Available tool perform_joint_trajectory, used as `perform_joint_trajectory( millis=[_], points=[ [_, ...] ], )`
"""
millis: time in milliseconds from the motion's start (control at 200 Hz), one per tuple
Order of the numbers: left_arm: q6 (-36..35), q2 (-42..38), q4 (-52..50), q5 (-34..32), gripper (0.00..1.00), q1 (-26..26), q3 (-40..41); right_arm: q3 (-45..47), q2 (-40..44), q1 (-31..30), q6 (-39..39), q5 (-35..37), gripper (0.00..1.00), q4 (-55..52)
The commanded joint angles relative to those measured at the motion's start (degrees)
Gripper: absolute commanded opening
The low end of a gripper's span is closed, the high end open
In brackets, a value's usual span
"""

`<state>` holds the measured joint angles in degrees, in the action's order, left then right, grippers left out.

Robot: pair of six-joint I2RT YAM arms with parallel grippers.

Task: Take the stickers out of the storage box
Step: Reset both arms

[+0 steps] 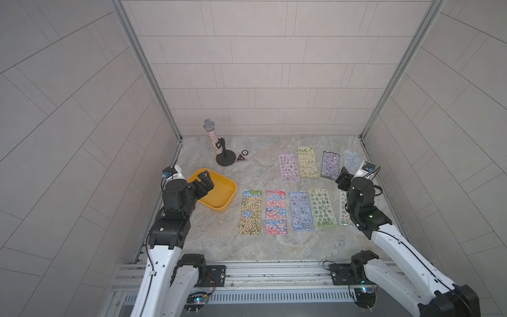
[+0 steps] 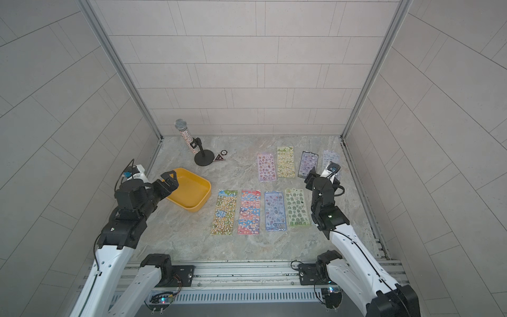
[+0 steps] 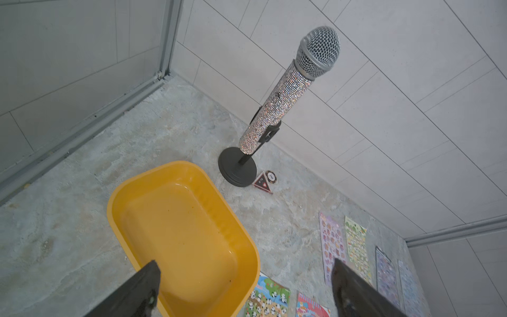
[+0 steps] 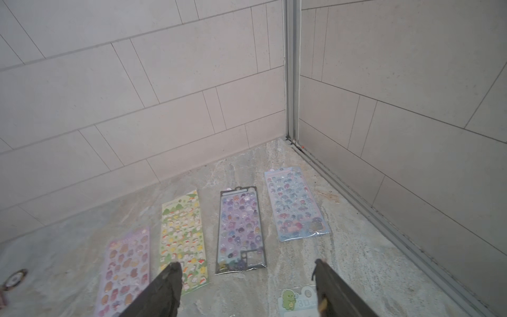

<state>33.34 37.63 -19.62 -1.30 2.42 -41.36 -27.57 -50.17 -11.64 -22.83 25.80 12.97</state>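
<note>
Shows a marble table inside grey tiled walls. Places the box, yellow and set at an angle, left of centre in both top views. Lays the stickers flat on the table right of the box with the nearest close beside it: four in a far row at upper right, five in a near row at centre, with the rightmost near sheet partly hidden behind the right arm. Catches the left gripper above the box's left end, jaws spread wide with nothing between them; past its fingers, in the left wrist view, reveals the box's bare yellow floor. Catches the right gripper at right of frame, above the near ends of the far row, jaws also well apart and gripping nothing. Stands a glittery mic aslant in its stand at upper left of the table, with a triangle badge and a round badge just beside the base.
</note>
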Motion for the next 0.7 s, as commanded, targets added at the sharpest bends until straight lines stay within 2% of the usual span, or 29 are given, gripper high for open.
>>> perform_joint_trajectory(
  millis=[0,70,130,165,185,210,285,355,450,525,625,695],
  points=[
    [-7.21,-0.08,16.95,-7.95,1.0,0.39,5.2,2.6,-2.64,3.2,3.56,-2.94,0.84,12.01],
    [-10.08,0.85,26.27,-13.27,1.0,0.37,9.44,3.9,-4.3,6.01,-0.87,-5.29,0.86,11.53],
    [-13.89,2.78,35.44,-16.11,1.0,0.25,13.27,3.8,-6.33,10.07,-3.98,-11.18,0.87,10.61],
    [-12.55,4.75,39.62,-20.89,1.0,0.23,15.35,2.46,-7.16,12.02,-6.21,-12.94,0.87,7.61],
    [-11.5,5.98,41.87,-23.86,1.0,0.15,16.5,1.69,-7.82,12.76,-7.08,-13.0,0.98,5.88],
    [-11.56,7.35,44.76,-25.41,1.0,-0.14,17.9,0.81,-8.78,13.21,-7.23,-12.66,1.0,4.32],
    [-17.86,13.62,53.46,-24.61,1.0,-1.02,21.05,-0.18,-12.95,13.78,-7.06,-11.22,1.0,3.67],
    [-20.38,19.68,53.88,-24.06,1.0,-1.96,20.55,-0.36,-16.1,14.29,-6.15,-10.76,1.0,4.61],
    [-20.92,26.42,52.05,-22.59,1.0,-3.91,19.11,2.69,-17.9,14.29,-1.54,-8.33,1.0,11.63],
    [-21.69,31.15,57.39,-20.03,1.0,-4.51,20.94,7.46,-18.72,14.42,3.16,-11.48,1.0,22.97],
    [-22.26,36.7,56.47,-15.46,1.0,-5.47,19.78,5.88,-17.83,14.4,6.62,-13.53,1.0,18.42],
    [-22.46,39.24,58.3,-15.03,1.0,-5.49,20.15,8.53,-20.22,13.89,11.33,-14.54,1.0,25.72]
  ],
)
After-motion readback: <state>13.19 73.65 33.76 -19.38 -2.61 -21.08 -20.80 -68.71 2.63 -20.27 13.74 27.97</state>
